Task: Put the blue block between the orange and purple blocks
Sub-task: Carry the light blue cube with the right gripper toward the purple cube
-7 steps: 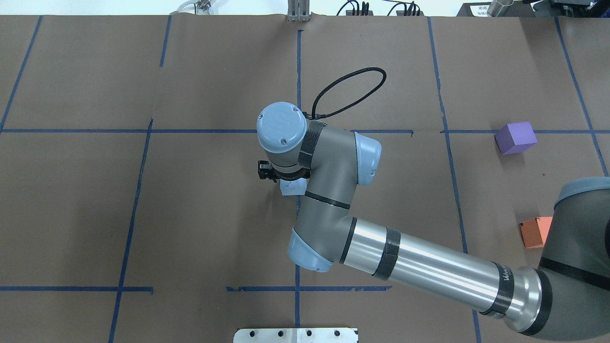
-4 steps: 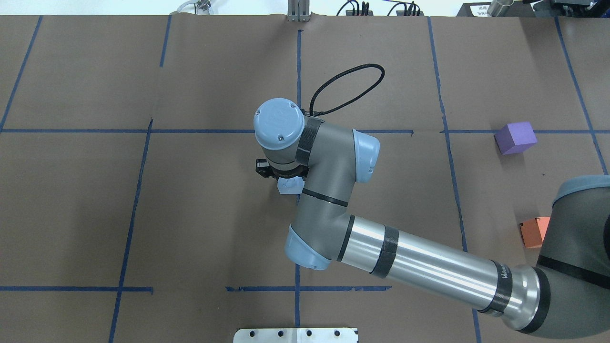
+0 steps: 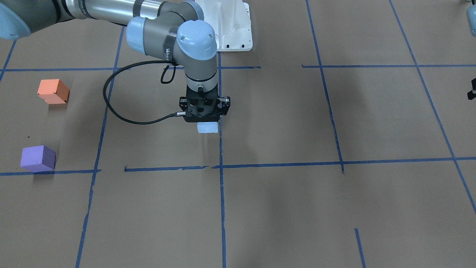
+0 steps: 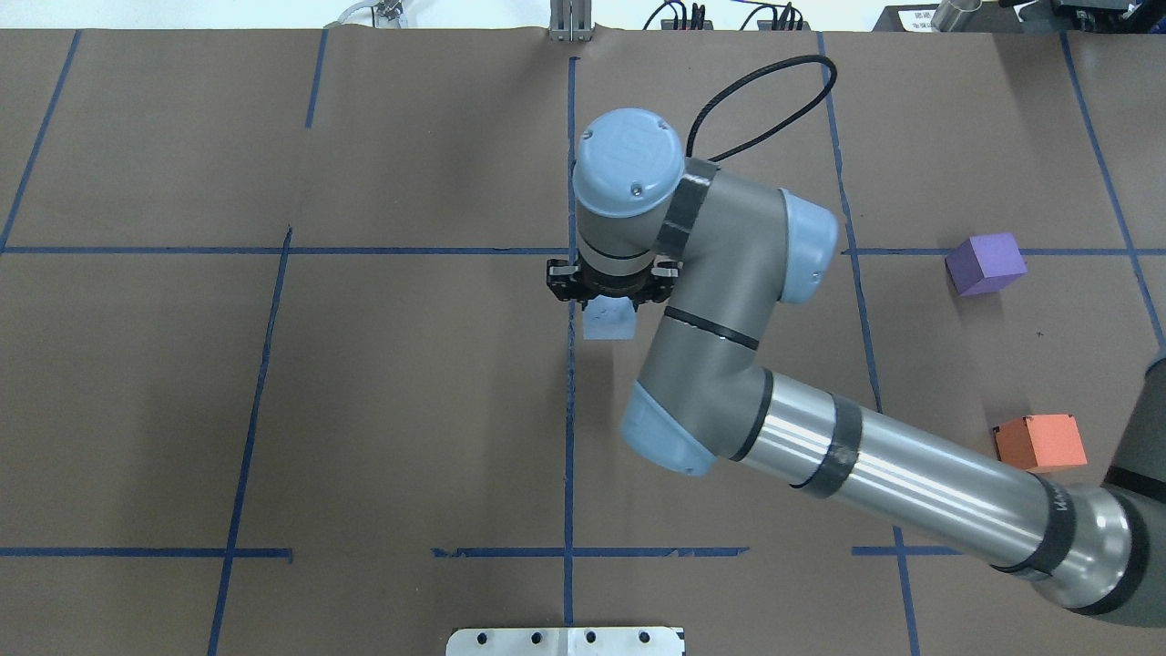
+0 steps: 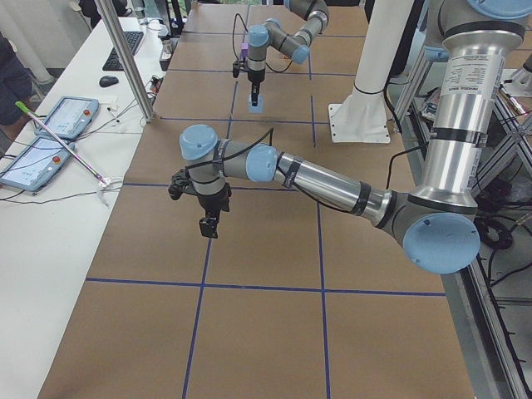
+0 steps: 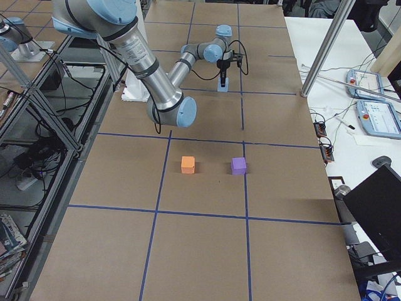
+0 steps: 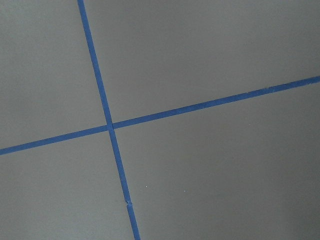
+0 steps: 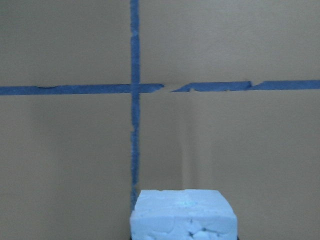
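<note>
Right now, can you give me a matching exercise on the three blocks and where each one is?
Things:
1 blue block
2 orange block
3 purple block

Places:
A on the table, robot's right side, farther from its base
B held in the right gripper, near the table's middle
C on the table, robot's right side, nearer its base

Pairs: 1-B; 2-C; 3-A

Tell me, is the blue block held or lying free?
Held: the blue block hangs directly under the right claw, and it fills the wrist view's bottom edge.
</note>
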Controlling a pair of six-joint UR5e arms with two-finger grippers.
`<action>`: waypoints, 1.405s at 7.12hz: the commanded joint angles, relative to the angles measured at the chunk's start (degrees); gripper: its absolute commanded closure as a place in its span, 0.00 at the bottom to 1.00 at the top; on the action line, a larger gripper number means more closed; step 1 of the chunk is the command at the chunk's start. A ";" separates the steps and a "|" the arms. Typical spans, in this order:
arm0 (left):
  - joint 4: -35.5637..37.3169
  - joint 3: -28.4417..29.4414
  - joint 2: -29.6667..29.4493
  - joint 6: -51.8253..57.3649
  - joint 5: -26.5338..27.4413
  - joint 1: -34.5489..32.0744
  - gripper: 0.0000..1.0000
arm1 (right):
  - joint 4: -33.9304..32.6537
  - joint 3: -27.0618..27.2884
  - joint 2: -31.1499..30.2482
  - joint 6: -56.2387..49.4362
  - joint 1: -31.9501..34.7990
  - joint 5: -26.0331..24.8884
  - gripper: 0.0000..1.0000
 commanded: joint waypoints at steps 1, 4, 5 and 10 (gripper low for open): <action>0.00 0.07 0.06 0.00 0.00 0.00 0.00 | -4.38 11.68 -10.85 -9.60 5.90 3.47 0.68; 0.00 -0.02 0.06 0.00 0.00 0.00 0.00 | -3.86 16.29 -23.70 -26.56 16.01 7.96 0.68; 0.00 -0.10 0.06 0.00 0.00 0.00 0.00 | -3.42 16.47 -27.22 -31.05 18.74 9.80 0.67; 0.00 -0.10 0.06 -0.09 0.00 0.09 0.00 | 9.24 16.13 -42.63 -33.65 21.85 11.84 0.67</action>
